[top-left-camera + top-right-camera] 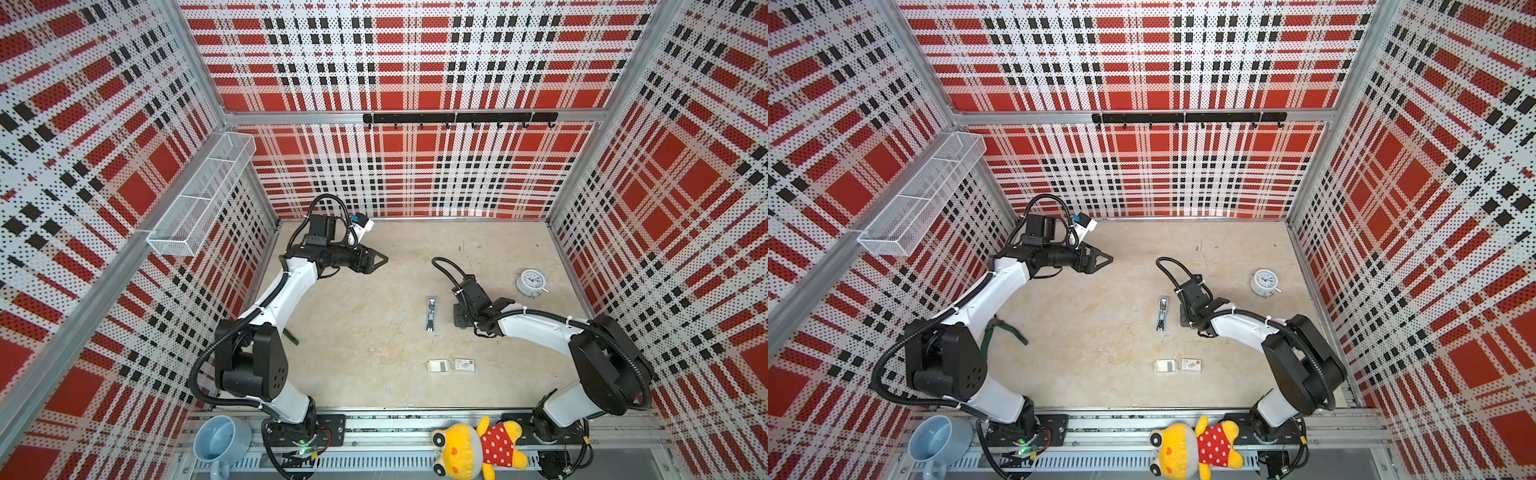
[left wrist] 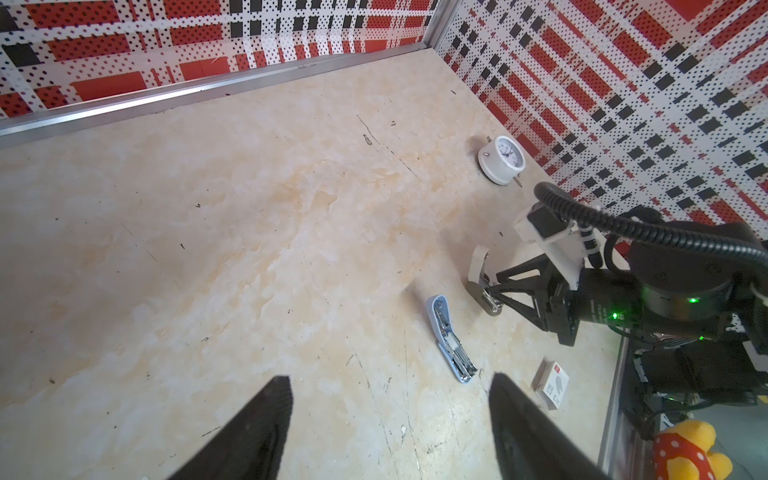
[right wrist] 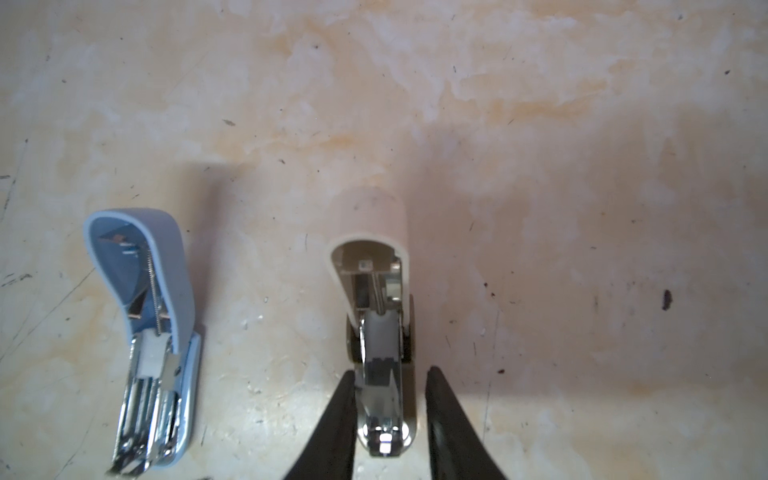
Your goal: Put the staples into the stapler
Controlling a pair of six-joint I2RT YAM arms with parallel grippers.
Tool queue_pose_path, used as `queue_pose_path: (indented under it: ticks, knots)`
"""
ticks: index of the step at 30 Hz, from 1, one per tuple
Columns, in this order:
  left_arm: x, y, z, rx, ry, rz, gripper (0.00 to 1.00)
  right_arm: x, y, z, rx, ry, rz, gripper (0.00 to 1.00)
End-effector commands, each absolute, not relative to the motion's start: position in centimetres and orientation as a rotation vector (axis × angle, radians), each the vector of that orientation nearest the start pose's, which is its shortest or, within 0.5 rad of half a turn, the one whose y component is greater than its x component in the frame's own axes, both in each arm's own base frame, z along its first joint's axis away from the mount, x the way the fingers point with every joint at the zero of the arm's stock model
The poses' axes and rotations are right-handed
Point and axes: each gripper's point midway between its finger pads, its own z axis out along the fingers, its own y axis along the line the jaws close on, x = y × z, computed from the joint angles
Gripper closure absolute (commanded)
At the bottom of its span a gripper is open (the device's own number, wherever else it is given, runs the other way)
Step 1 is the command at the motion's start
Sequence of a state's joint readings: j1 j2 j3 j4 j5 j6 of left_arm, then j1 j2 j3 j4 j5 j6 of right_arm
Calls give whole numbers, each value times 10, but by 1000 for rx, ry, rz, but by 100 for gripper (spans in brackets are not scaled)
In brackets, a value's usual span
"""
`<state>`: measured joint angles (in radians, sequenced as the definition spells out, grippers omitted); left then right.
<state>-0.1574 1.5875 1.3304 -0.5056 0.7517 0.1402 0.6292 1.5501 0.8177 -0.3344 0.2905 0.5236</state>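
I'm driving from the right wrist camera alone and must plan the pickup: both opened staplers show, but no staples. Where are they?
Observer: The staples sit in a white card tray on the table, nearer the arm bases than the blue stapler.
Operator: Anything beside that tray?
Observer: A white printed sleeve with a red mark lies close on its right in both top views.
Operator: Where's the left end effector?
Observer: The left end effector hangs open and empty near the table's back left, well away from the blue stapler.
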Motion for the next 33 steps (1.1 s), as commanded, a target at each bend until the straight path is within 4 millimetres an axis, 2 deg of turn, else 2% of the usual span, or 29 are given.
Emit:
queue_pose_path:
  ticks: [1, 16, 21, 26, 33]
  knots:
    - [396, -179, 241, 703, 2096, -871, 23, 316, 175, 59, -55, 2539, 85, 69]
    - [395, -178, 237, 700, 2105, -871, 23, 314, 171, 43, -33, 2569, 51, 68]
    - [396, -179, 240, 702, 2098, -864, 23, 315, 172, 58, -22, 2527, 91, 72]
    - [397, -178, 244, 703, 2085, -855, 23, 317, 192, 85, -102, 2461, 252, 74]
    - [394, -177, 239, 699, 2096, -864, 23, 322, 196, 77, -127, 2492, 230, 71]
